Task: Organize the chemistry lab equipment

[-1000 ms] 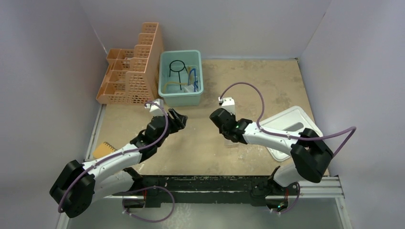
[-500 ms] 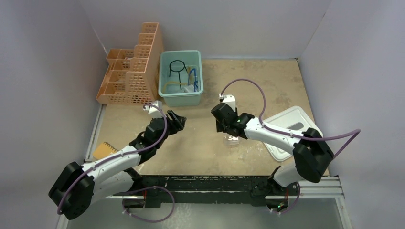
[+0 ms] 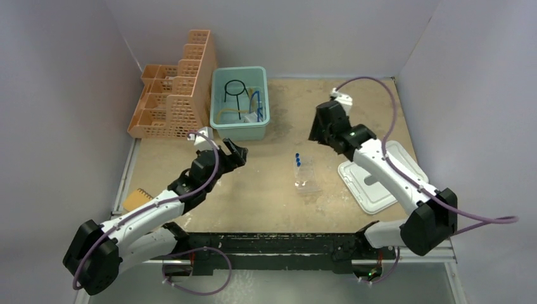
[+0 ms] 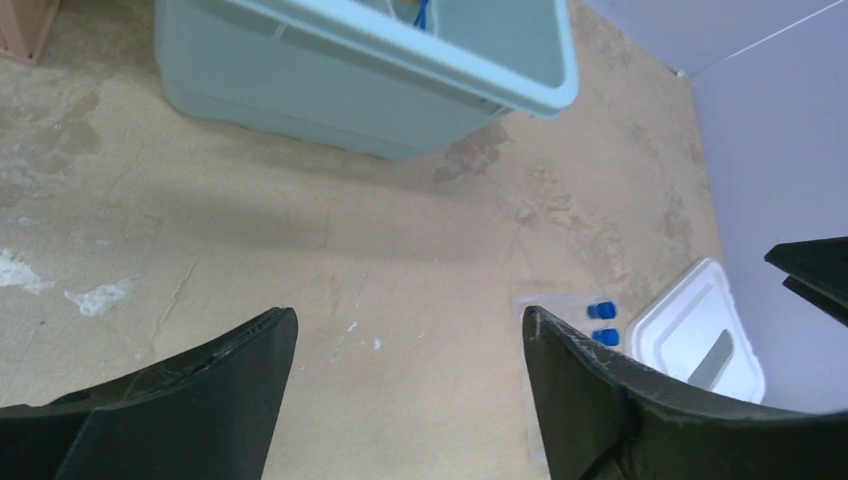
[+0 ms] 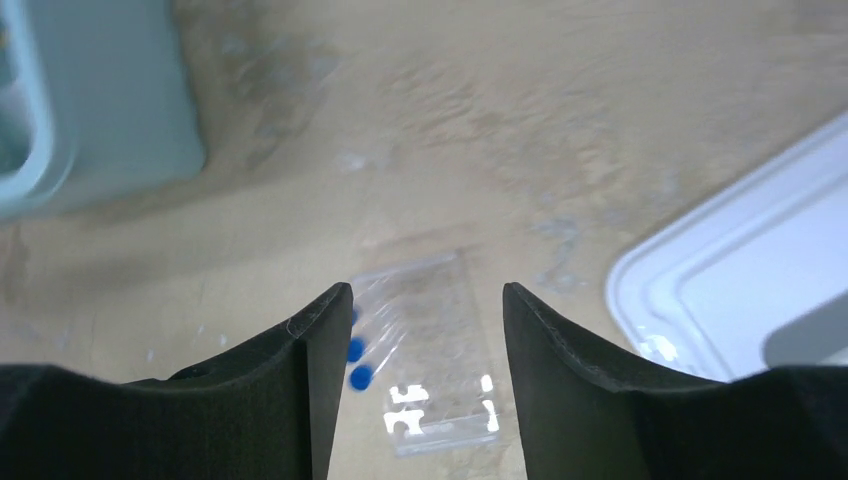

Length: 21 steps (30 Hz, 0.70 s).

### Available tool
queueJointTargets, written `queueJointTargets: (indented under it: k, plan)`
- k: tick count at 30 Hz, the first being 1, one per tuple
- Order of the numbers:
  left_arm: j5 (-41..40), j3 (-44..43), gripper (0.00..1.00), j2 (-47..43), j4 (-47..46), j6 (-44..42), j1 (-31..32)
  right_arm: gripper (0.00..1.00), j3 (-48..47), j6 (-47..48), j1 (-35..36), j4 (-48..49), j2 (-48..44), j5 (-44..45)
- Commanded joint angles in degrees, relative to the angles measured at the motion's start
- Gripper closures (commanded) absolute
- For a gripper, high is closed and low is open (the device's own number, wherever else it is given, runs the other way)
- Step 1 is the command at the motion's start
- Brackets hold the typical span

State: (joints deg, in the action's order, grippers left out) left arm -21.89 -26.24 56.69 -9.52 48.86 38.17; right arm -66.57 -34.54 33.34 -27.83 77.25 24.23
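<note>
While both of your end effectors hang released and empty above the scuffed tan worktop, the clear tube rack sits mid-worktop, a glassy rectangular piece with blue-capped clear tubes at its far left corner. Your left end effector hovers left of it, dark curved fingers spread wide. Your right end effector hangs beyond the rack's far right, fingers likewise parted. A smooth white tray with rounded corners lies just right of the rack. Farther back, a pale teal plastic bin holds the black wire ring with stem and the amber hose. An orange lattice basket rack stands beside its left wall, and a small orange notepad lies at the near left edge.
</note>
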Motion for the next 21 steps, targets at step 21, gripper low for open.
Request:
queueJointTargets:
  k: [21]
  plan:
    - [4.3,-18.7,0.18,1.7,10.8,-8.2,-1.2,0.62,-1.2,-6.0,-32.8,-3.8,22.8,-0.8]
